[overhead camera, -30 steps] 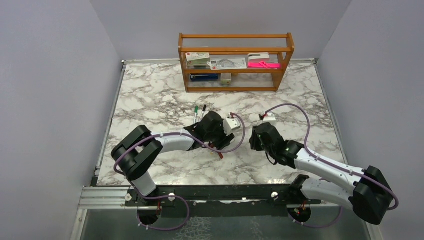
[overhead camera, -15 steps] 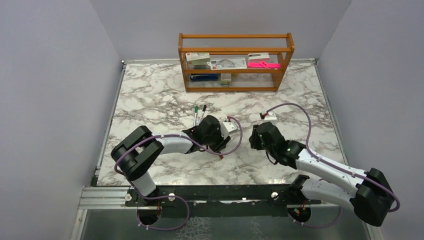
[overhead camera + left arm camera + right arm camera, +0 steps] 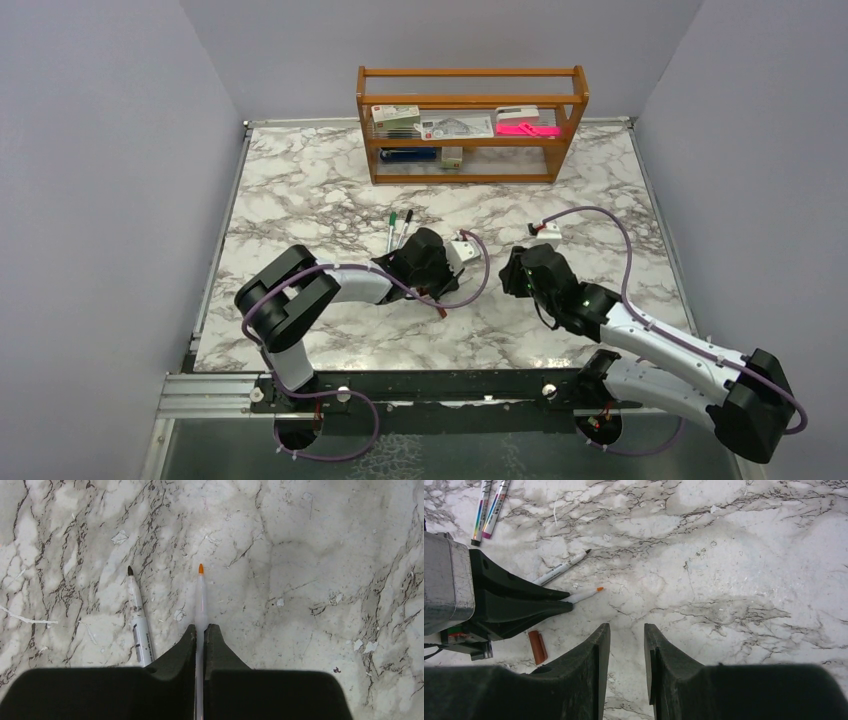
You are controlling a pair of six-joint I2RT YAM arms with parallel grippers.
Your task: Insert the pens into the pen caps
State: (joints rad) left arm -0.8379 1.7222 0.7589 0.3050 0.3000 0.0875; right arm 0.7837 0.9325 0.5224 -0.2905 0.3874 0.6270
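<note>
Fingers of the left gripper [image 3: 200,630] pinch one slim, orange-tipped pen [image 3: 200,595]; note the right gripper [image 3: 626,630] parted, empty. One black-tipped pen [image 3: 136,615] and one stubby red-brown cap [image 3: 537,647] lie on marble [image 3: 325,580]; two farther pens [image 3: 495,507] look capped.

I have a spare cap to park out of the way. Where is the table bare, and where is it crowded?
Bare marble lies on the table left of the shelf, and to the right of the right gripper. It is crowded around the left gripper: the orange-tipped pen it grips, a black-tipped pen, a red-brown cap.
</note>
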